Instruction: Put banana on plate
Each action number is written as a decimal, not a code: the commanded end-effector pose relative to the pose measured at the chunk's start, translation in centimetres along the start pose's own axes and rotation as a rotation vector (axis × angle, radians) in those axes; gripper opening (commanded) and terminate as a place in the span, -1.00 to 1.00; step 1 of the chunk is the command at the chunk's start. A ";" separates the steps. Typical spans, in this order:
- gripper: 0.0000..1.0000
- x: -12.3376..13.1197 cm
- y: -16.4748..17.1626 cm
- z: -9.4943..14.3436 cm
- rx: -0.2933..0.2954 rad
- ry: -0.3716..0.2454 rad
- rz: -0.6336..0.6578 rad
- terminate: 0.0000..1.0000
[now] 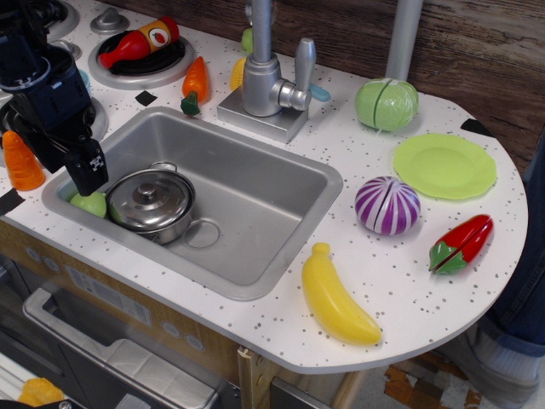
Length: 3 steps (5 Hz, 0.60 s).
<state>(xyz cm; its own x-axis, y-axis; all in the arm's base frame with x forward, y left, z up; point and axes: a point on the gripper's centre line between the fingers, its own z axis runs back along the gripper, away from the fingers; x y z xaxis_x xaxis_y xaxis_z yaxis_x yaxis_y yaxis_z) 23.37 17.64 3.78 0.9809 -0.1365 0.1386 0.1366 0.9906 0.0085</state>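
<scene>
The yellow banana (335, 298) lies on the white counter near its front edge, to the right of the sink. The light lime-green plate (444, 165) lies flat and bare at the counter's right back. My gripper (88, 177) hangs over the left end of the sink, far left of both, just above a small green toy (88, 203). Its black fingers point down and look close together; I cannot tell whether they hold anything.
A steel sink (255, 192) holds a lidded pot (151, 203). A purple striped onion toy (387, 204) and a red pepper (462, 244) lie between banana and plate. A green cabbage (386, 104), the tap (264, 77), carrots (195, 83) and a stove burner with a ketchup bottle (136, 43) stand behind.
</scene>
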 end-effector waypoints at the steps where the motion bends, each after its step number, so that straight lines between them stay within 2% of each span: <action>1: 1.00 0.0 0.0 0.0 0.000 0.000 0.000 -1.00; 2: 1.00 1.1 -3.2 2.0 0.074 0.035 0.178 -1.00; 3: 1.00 1.9 -7.8 3.8 0.114 0.061 0.362 -1.00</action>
<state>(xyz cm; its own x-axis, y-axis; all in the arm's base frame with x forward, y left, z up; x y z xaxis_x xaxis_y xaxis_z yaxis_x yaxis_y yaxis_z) 23.36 6.47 7.13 0.9377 0.3474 0.0090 -0.3473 0.9362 0.0536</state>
